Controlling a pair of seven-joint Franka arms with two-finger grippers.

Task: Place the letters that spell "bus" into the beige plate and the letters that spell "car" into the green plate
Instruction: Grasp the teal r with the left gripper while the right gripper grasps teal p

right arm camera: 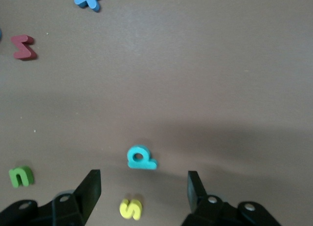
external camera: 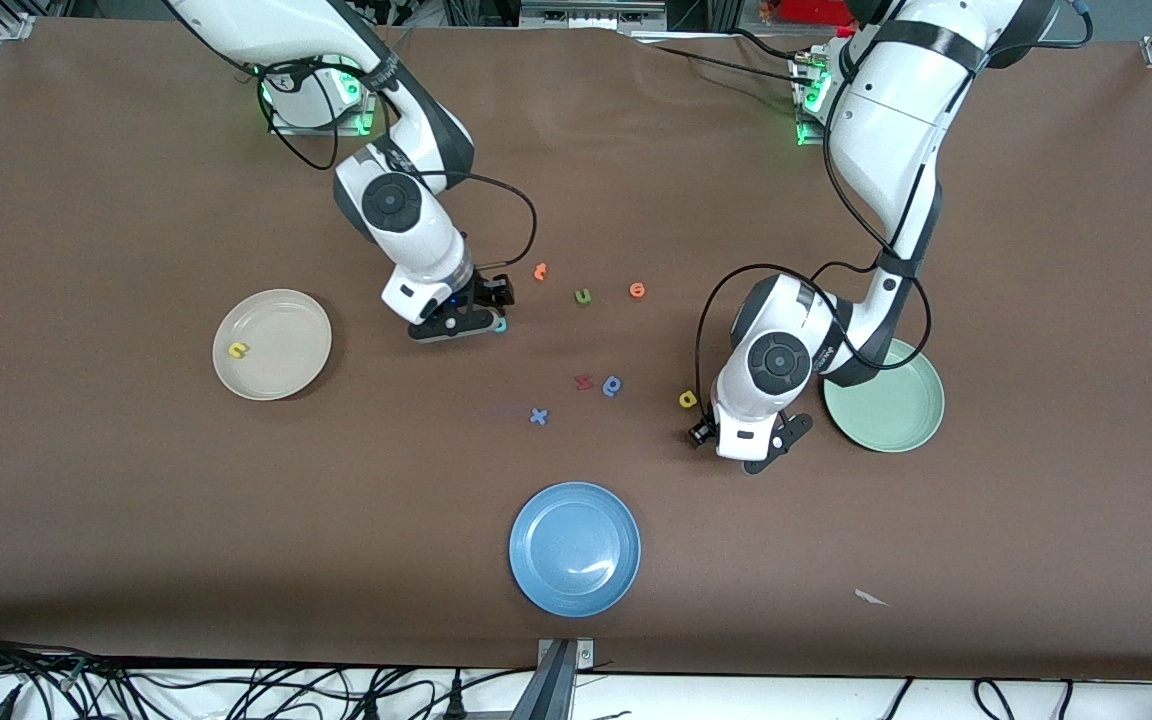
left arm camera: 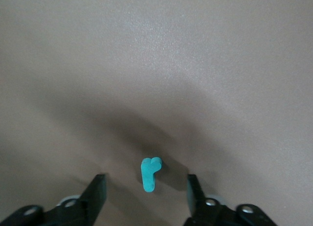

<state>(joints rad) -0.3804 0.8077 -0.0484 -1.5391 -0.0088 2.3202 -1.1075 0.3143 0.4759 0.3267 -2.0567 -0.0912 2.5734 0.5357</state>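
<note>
Fingers (left arm camera: 99, 189) of the left gripper (left arm camera: 146, 187) stand spread on either side of the teal r (left arm camera: 150, 173), touching neither edge of it. The r lies flat on the table (external camera: 136, 520) far from the green plate (external camera: 886, 400), which holds no letter yet. Its stem is the long axis and runs crosswise to the line between the fingertips, so the fingers would meet its narrow width. The hook sits at the end away from the wrist and turns toward one finger.

The right gripper (right arm camera: 142, 187) hangs low over the teal p (right arm camera: 141, 158), near the middle of the table, its fingers also spread and gripping nothing. The p lies flat with its stem roughly along the line between the fingertips and its bowl nearer one finger.

The risks are mostly about small, light foam. If the left gripper closes too high, the pads could skim the r and flick it away. If it closes off centre, the hook could twist the letter out of the grip. On the right, the fingers would press the p end to end — the long way — so it may buckle or tip up. The yellow s (right arm camera: 130, 209) lies just beside the p, between the same fingers, and could be swept along or pinched with it.

One yellow u (external camera: 237, 349) already lies in the beige plate (external camera: 271, 385).
</note>
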